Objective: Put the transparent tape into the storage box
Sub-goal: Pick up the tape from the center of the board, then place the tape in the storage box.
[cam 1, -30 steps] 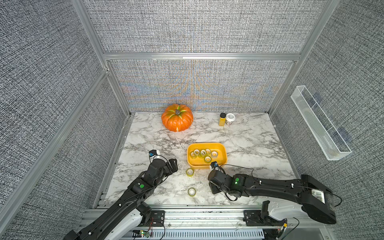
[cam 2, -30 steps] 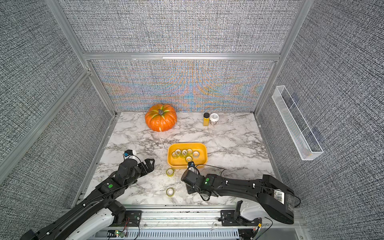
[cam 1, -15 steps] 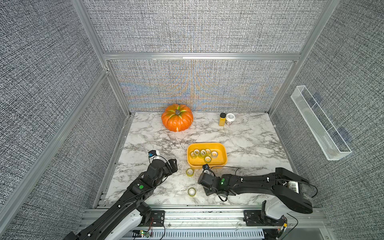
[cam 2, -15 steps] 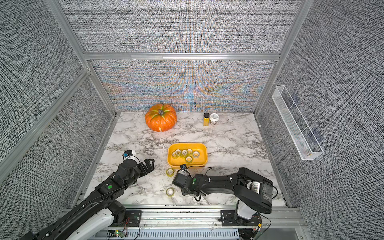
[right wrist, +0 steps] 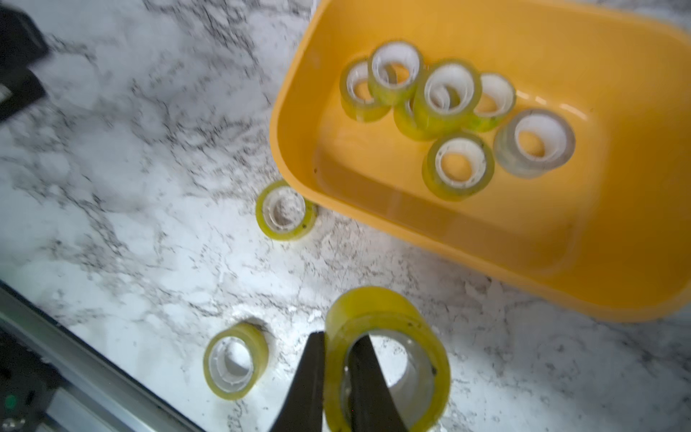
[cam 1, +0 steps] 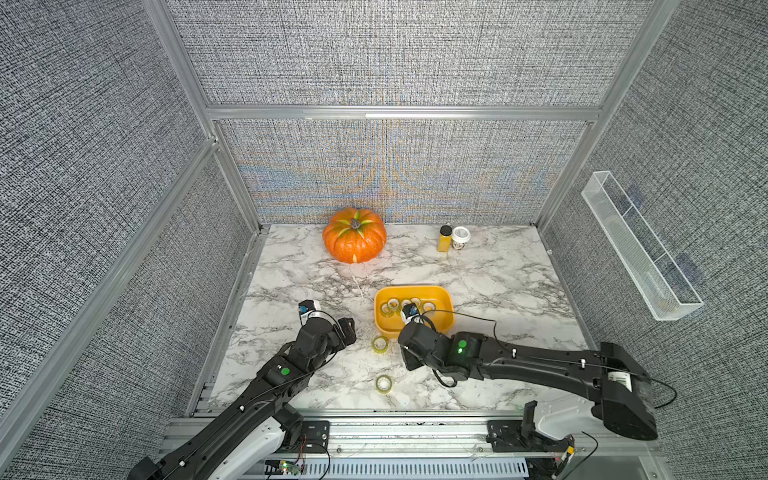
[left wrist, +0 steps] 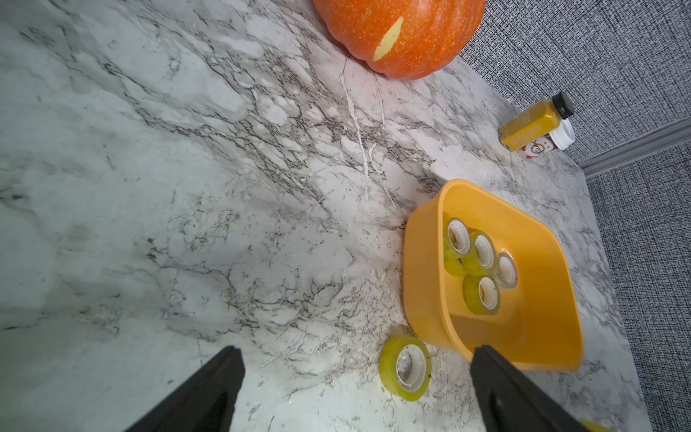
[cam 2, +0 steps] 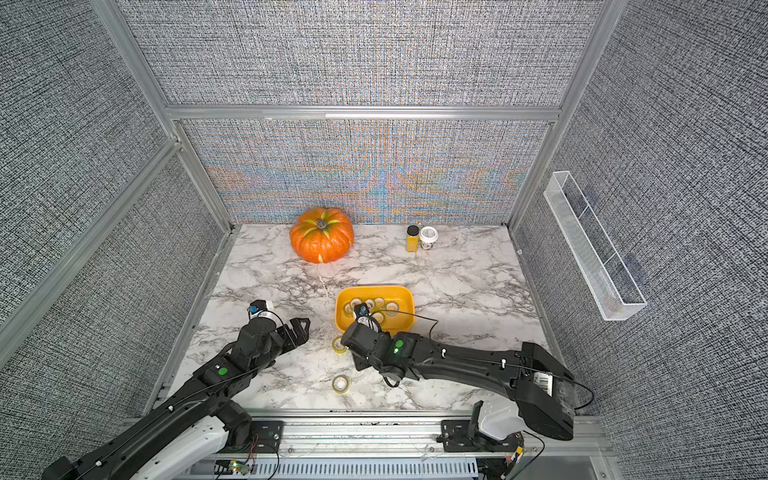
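Left wrist view: left pincer [left wrist: 355,351] spread wide and empty at nine o'clock of the storage box [left wrist: 422,269], probably kept clear of the working arm. Flat on the table [cam 1: 498,270], two loose rolls of transparent tape [cam 1: 380,344] at seven o'clock of the box: corner roll [right wrist: 286,209] just beside it, front roll [cam 1: 384,383] nearer the rail. At six o'clock, right pincer [right wrist: 338,344] clamped across the wall of the held roll [right wrist: 374,303], one finger through its core, seemingly for lifting over the rim; seven rolls inside, ten in all.
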`<state>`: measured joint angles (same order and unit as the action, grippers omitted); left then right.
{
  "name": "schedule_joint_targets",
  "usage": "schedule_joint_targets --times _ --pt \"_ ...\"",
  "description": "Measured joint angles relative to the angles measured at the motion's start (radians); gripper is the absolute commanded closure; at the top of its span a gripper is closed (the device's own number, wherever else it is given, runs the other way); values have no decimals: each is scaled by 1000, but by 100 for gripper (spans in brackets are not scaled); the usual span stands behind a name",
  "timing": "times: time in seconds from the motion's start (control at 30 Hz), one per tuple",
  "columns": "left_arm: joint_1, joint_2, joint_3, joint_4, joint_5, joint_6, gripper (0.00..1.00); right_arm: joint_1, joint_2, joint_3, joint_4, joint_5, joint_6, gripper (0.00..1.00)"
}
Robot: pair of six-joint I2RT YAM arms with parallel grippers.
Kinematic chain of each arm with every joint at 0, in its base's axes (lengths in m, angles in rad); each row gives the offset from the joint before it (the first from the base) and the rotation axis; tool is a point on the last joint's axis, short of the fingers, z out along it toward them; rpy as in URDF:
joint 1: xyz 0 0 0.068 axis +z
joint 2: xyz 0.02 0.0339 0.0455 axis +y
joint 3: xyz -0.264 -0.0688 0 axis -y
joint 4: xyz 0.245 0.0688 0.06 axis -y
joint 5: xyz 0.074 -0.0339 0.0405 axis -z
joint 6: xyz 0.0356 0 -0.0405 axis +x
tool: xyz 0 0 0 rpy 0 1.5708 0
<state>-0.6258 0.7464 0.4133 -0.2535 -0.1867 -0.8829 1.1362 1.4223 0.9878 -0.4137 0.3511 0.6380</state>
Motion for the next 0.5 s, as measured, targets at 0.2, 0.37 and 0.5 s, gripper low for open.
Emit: schedule_joint_targets --times 0.2,0.37,0.5 --pt "0 27 0 42 64 0 0 -140 33 112 20 -10 -111 93" --pt "0 56 2 61 108 0 0 -269 131 137 49 -47 -187 93" --pt "0 58 2 71 112 0 0 -321 203 139 64 -96 -220 88"
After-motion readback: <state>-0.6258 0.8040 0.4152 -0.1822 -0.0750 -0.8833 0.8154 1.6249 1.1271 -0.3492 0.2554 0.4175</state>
